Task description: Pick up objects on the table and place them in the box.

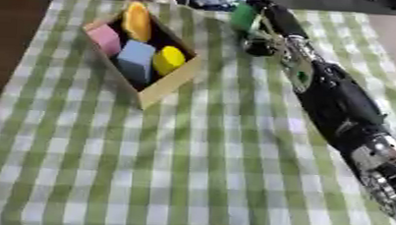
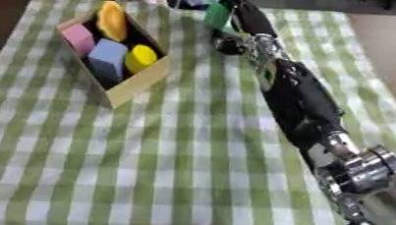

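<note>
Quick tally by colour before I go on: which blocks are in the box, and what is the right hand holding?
Orange block, in the box: 1
Pink block, in the box: 1
Blue block, in the box: 1
Yellow block, in the box: 1
Green block, in the right hand: 1
Total: 5

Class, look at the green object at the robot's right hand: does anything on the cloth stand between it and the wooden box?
Nothing visible does. Only bare checked cloth separates the green object, at the right robot hand, from the box.
</note>
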Robot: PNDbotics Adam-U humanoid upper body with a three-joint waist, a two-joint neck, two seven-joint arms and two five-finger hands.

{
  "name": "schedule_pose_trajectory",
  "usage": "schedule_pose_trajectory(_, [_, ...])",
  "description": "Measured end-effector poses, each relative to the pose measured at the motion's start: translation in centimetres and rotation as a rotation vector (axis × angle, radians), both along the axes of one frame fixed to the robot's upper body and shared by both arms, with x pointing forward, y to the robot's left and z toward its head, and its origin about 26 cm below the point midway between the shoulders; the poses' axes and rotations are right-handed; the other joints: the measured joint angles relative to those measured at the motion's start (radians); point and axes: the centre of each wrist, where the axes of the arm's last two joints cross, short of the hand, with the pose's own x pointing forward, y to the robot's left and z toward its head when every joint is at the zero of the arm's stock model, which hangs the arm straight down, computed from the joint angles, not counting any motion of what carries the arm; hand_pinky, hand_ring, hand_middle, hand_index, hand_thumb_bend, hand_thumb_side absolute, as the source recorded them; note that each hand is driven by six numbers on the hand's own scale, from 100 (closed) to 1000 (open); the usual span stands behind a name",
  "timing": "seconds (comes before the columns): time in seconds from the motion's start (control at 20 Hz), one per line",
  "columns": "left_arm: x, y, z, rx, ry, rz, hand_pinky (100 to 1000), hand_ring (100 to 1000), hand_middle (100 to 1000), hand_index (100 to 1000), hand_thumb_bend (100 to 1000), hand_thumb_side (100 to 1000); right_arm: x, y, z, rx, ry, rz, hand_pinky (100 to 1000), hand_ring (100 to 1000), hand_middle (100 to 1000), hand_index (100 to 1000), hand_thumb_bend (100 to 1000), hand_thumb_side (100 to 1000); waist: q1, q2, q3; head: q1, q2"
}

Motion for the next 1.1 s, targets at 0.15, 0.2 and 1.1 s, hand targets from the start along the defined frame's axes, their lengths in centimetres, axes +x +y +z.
schedule_pose_trajectory(0.15, [0.0, 0.0, 0.0, 0.000, -0.002, 0.000, 673, 565, 719, 783, 126, 790, -0.1, 0.9, 1.4, 0.016, -0.020, 0.057, 603, 581, 493, 666, 100, 208, 0.000, 0.000, -0.004, 0.001, -0.002])
schedule_pose_trajectory(0.2, [0.0, 0.0, 0.0, 0.000, -0.002, 0.000, 673, 565, 719, 783, 126, 789, -0.1, 1.2, 1.9, 0.021, -0.024, 0.075, 606, 583, 495, 669, 100, 208, 0.000, 0.000, -0.005, 0.001, -0.003])
schedule_pose_trajectory(1.1, [0.0, 0.0, 0.1, -0.002, -0.005, -0.001, 671, 566, 719, 783, 135, 782, -1.0, 6.8, 5.3, 0.033, 0.114, 0.374, 651, 616, 529, 693, 100, 199, 0.000, -0.001, -0.003, -0.010, -0.003])
